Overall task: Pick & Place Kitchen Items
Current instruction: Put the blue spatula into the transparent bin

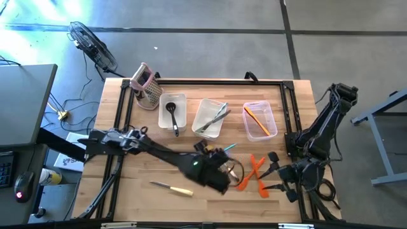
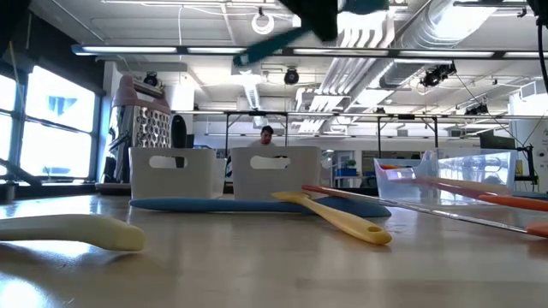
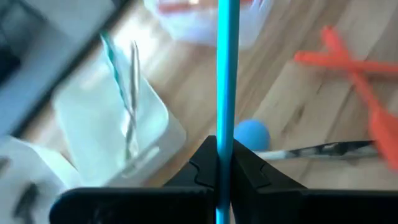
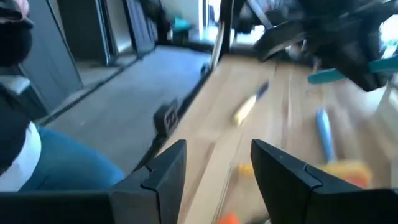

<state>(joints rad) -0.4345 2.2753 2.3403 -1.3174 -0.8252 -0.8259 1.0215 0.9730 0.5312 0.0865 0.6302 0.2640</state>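
Wooden table (image 1: 159, 203): we see it bare along the near edge, and open along the left edge beside the grater (image 1: 147, 86).
High view, bins: we count three bins (image 1: 172, 112) in a row along the far edge; the left one holds a black ladle (image 1: 173, 116), the middle one tongs (image 1: 213, 119), the right one (image 1: 260, 119) an orange tool.
High view, loose items: two orange spatulas (image 1: 253, 175) lie crossed toward the right edge, and one pale-handled knife (image 1: 173, 188) lies near the near edge.
High view, arms: left gripper (image 1: 219, 170) hangs over the table's middle; right gripper (image 1: 275, 173) waits by the right edge.
Low view: we see one yellow spatula (image 2: 342, 218) lying over a blue one (image 2: 257, 205).
Left wrist view: the dark fingers (image 3: 252, 171) are clamped on a slim teal handle (image 3: 227, 74), held above the tabletop.
Right wrist view: its two fingers (image 4: 168, 168) stand apart with nothing between; a person's leg shows beyond the table edge.
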